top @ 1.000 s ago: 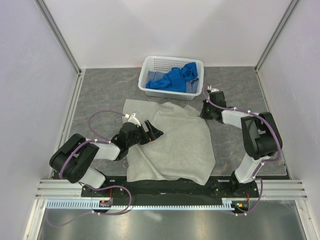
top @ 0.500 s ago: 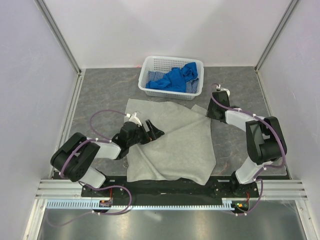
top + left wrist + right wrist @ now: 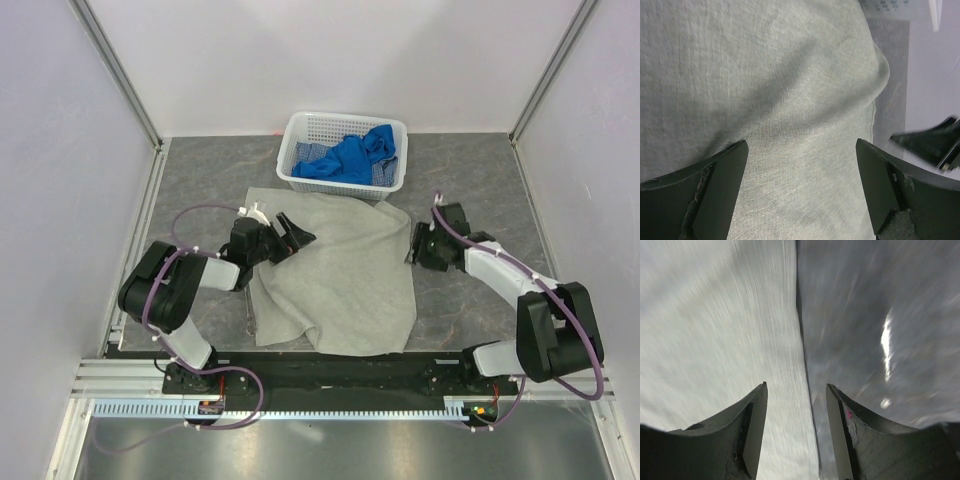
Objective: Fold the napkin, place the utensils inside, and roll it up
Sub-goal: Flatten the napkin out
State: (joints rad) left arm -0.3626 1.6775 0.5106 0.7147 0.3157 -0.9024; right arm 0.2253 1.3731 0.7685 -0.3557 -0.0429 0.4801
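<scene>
Napkin [image 3: 335, 275] lies rumpled directly before the basket [image 3: 345, 150]. Judged soft, thin, light, prone to creasing; best pinched at a corner. Left gripper [image 3: 296, 230] gapes empty above it. Right gripper [image 3: 411, 245] is parted over its hem, grasping nothing.

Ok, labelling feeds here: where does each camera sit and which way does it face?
Top external: above and behind the left arm and right arm, facing down on table, napkin, basket; both arms show.
Left wrist: on the left arm, facing down at the napkin; its open jaws show.
Right wrist: on the right arm, facing down at napkin edge and table; its jaws show.
Shared: napkin, in all three.
</scene>
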